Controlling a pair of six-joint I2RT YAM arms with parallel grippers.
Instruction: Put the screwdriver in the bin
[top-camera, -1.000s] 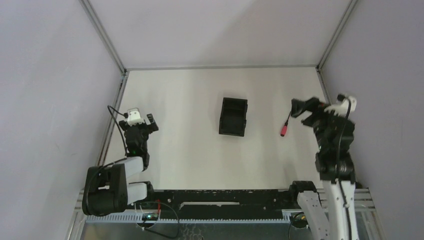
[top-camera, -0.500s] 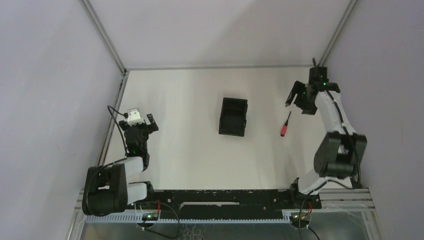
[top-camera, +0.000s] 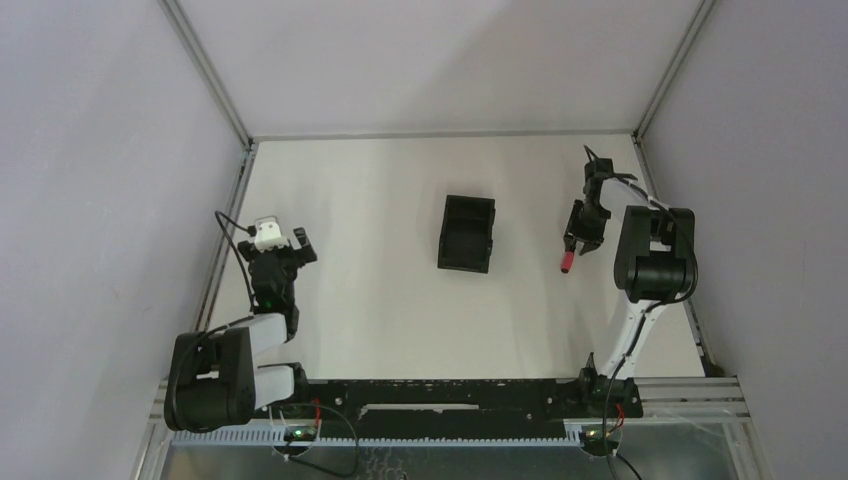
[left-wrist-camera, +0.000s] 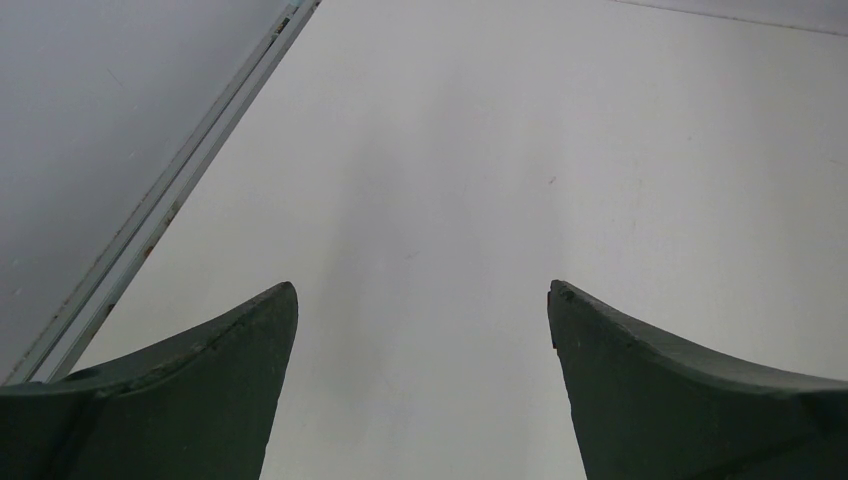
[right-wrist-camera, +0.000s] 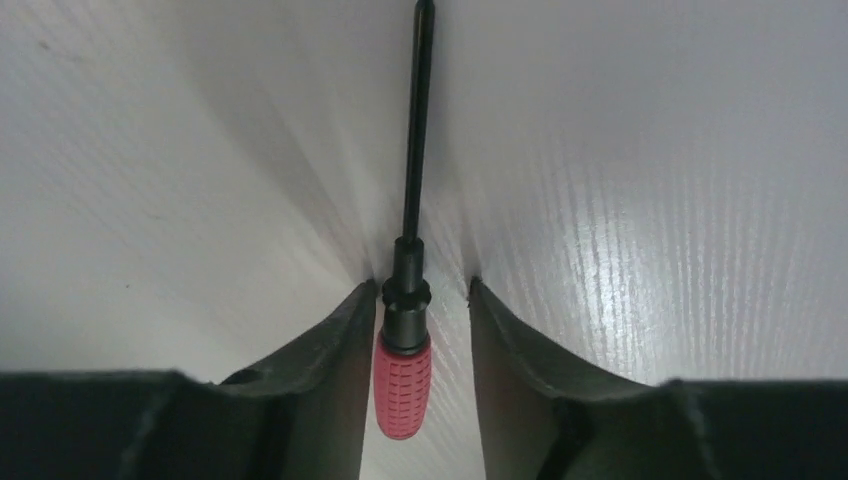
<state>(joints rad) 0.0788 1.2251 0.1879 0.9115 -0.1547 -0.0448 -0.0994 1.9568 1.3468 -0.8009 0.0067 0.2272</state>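
Hanging over the left side of the bench (top-camera: 380, 320), about midway between the arm bases and the far edge, the left hand (left-wrist-camera: 422, 290) has its two fingers spread wide, with only bare white surface under the gap. On the right side, the screwdriver (right-wrist-camera: 402, 375) lies flat on the bench, its red handle toward the bases and its thin dark shaft pointing away. The right hand (top-camera: 574, 240) is lowered over it, and its fingers (right-wrist-camera: 325, 345) straddle the dark collar just beyond the handle. The jaws are narrowed around the tool but not clamped: a sliver of bench shows between the right finger and the collar, while the left finger looks to be touching it or nearly so. The bin (top-camera: 466, 233) sits near the bench's middle, to the left of the screwdriver and well apart from it, open top upward.
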